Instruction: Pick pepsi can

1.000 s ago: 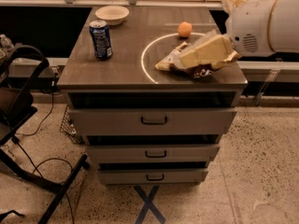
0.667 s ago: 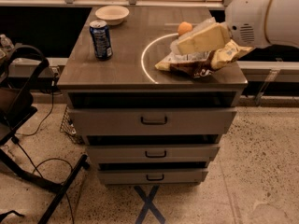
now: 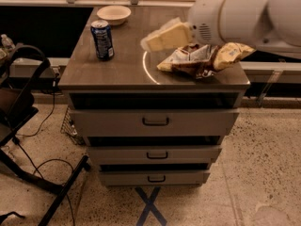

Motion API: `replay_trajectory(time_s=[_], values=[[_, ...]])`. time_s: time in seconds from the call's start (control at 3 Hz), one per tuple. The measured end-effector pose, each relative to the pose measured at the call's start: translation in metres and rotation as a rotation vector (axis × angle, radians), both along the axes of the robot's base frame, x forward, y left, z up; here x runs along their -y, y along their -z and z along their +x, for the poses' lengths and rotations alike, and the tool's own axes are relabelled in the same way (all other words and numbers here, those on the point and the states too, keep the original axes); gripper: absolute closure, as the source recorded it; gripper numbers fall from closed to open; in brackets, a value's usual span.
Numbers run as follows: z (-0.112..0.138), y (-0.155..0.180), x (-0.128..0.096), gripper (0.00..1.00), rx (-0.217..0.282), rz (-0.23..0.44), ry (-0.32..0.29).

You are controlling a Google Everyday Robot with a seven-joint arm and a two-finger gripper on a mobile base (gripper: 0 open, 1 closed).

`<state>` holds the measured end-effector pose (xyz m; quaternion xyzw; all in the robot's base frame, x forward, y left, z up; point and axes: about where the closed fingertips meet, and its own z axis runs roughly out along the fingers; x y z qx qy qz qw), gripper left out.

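Gripper [image 3: 162, 37], state unclear, above tabletop [image 3: 122, 72] right of upright pepsi can [image 3: 102, 40]; cream bowl [image 3: 113, 14] behind.

No text can be read on the pepsi can [image 3: 102, 40] or chip bag [image 3: 203, 60]; the gripper [image 3: 153, 40] hovers between them.

Gripper [image 3: 164, 36] blurred over countertop [image 3: 122, 69] (arm [image 3: 244, 13] cropped right).

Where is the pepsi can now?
Camera view: the pepsi can stands upright at the left of the cabinet top, in front of the bowl; the gripper hovers to its right, near the chip bag.
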<state>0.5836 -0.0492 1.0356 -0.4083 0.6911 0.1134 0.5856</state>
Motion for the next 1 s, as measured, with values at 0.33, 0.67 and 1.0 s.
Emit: replay_trajectory(time_s=[0.33,0.67,1.0], values=[[0.052,0.015,-0.065,0.0,-0.023,0.136,-0.041],[0.105,0.03,-0.11,0.0,-0.036,0.241,-0.02],[0.148,0.048,-0.141,0.0,-0.036,0.299,0.018]])
